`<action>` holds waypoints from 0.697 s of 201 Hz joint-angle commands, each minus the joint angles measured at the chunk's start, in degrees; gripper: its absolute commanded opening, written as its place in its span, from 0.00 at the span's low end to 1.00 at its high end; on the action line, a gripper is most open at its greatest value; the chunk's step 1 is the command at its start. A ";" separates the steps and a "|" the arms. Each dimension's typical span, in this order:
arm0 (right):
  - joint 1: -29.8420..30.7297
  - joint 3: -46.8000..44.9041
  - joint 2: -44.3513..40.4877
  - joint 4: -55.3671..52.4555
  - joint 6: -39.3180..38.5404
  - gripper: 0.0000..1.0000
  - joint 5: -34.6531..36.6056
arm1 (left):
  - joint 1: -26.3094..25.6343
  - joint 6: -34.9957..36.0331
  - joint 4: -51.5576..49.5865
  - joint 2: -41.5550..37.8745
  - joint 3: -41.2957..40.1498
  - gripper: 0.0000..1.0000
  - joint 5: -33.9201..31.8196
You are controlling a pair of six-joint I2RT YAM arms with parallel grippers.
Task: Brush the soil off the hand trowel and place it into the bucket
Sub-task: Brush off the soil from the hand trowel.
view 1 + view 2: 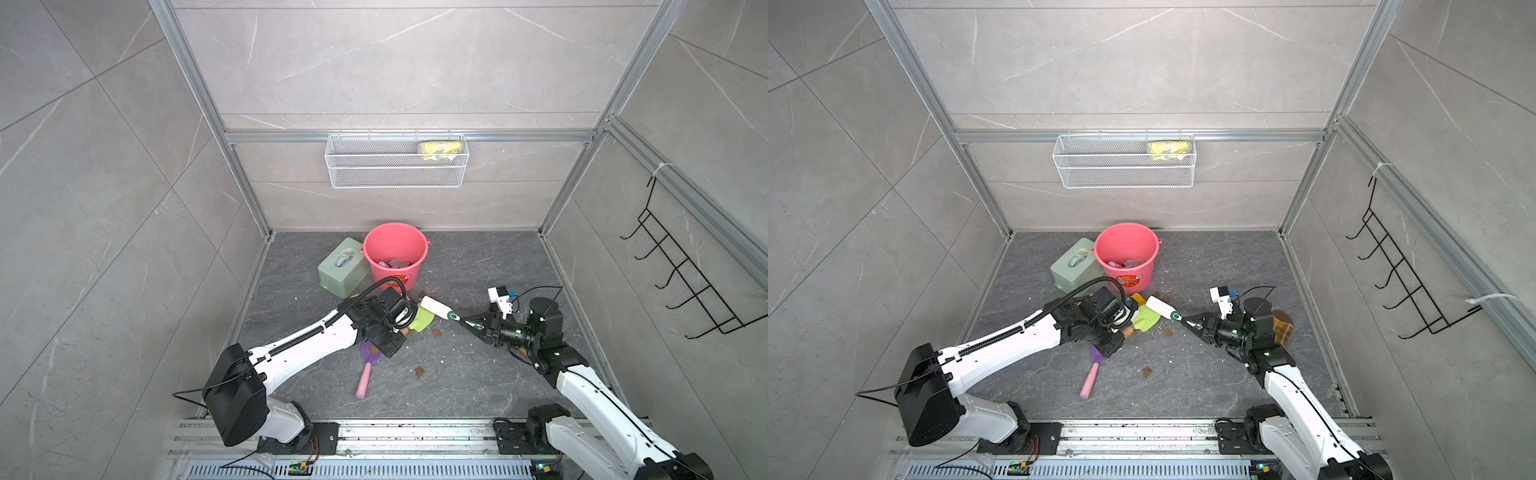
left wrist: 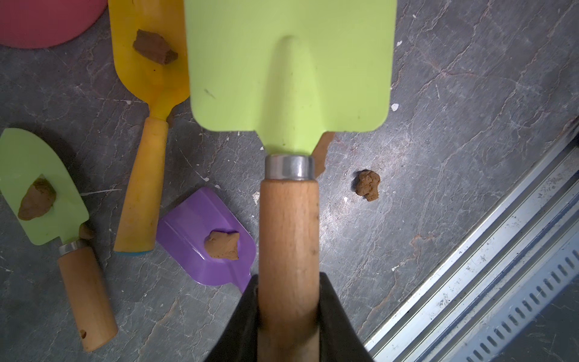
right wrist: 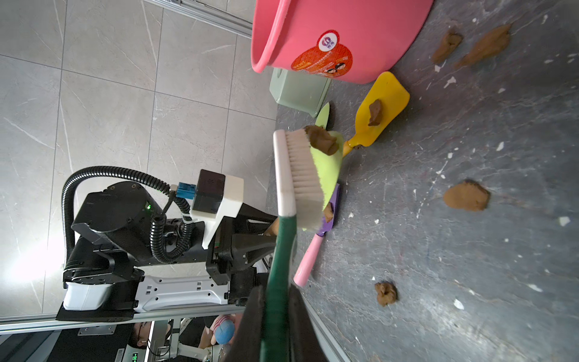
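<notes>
Sage-green, the tissue box [image 1: 343,268] is the leftmost item in both top views (12 o'clock = rear wall). It stands just beside the coral-pink bucket [image 1: 388,272]. The bucket is upright at 11 o'clock from the held blade, so the drop-off path looks short. At 7 o'clock the purple trowel [image 1: 365,374] lies on the floor [image 1: 478,270]. A yellow trowel [image 2: 150,78] and a second green trowel [image 2: 37,188] lie close by, and each of the three carries a lump. The left gripper [image 2: 288,291] is pinched onto the wooden handle of the lime-green hand trowel [image 2: 291,78], well behind the ferrule. This grip leaves the whole blade free and appears to hold it clear of the floor. The soil lump [image 3: 322,141] sits on the blade near its tip, at the end of the bristles, not yet swept off. The brush [image 1: 434,307] lies against the blade, its handle running toward 4 o'clock. At 3 o'clock the right gripper [image 1: 471,323] is clamped on the green handle's end, which gives reach. Loose lumps [image 1: 436,332] lie on the floor at 5 o'clock.
</notes>
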 commanded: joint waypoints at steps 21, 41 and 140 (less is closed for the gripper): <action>4.08 -0.79 3.58 5.52 2.05 0.00 1.46 | -0.17 1.89 1.75 0.56 1.26 0.00 0.69; 3.96 -0.43 5.53 6.09 1.00 0.00 1.58 | -0.17 1.91 1.67 0.60 1.41 0.00 1.04; -6.98 2.98 3.08 -3.66 -5.16 0.00 -4.14 | 0.18 0.47 0.17 0.91 1.45 0.00 -0.60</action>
